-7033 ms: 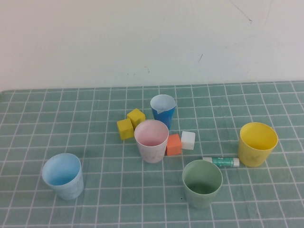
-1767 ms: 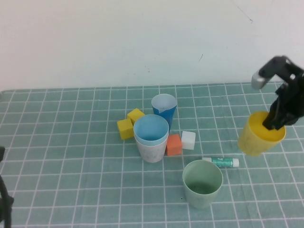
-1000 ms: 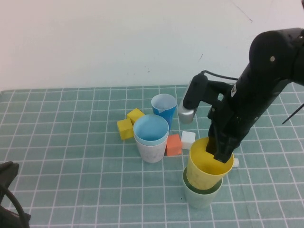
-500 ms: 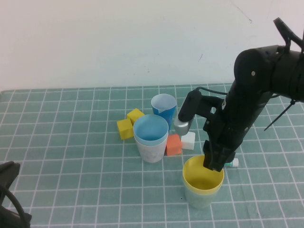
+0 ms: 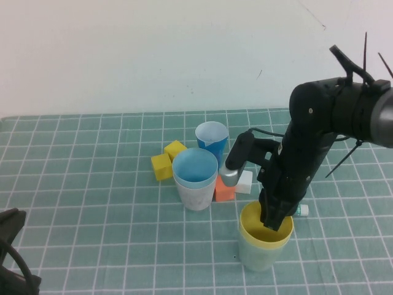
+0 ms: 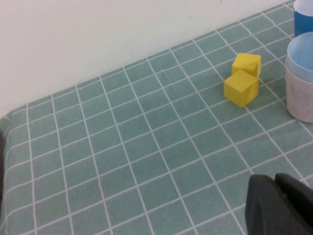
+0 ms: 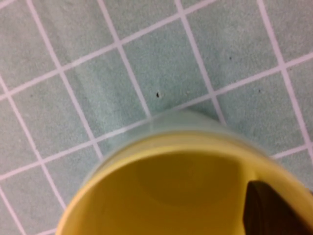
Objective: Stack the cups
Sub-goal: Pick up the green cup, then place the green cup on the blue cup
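Note:
The yellow cup [image 5: 252, 230] sits nested in the sage green cup [image 5: 256, 257] at the front right. My right gripper [image 5: 273, 220] is shut on the yellow cup's rim, with one finger [image 7: 274, 210] inside the yellow cup [image 7: 171, 196]. The green rim [image 7: 186, 122] shows just around it. The light blue cup [image 5: 194, 167] sits nested in the pale pink cup [image 5: 198, 196] at the table's middle; both show at the edge of the left wrist view [image 6: 303, 54]. My left gripper [image 5: 9, 258] is parked at the front left, shut and empty [image 6: 281, 205].
A darker blue cup [image 5: 212, 141] stands behind the pink and blue pair. Two yellow cubes [image 5: 169, 158] lie to their left. An orange cube [image 5: 224, 189] and a white cube [image 5: 245, 181] lie between the two stacks. A glue stick [image 5: 301, 210] lies behind my right gripper.
The light blue cup went from the front left into the pink cup. My right gripper carried the yellow cup from the right and lowered it into the green cup, deeper now than half a second ago.

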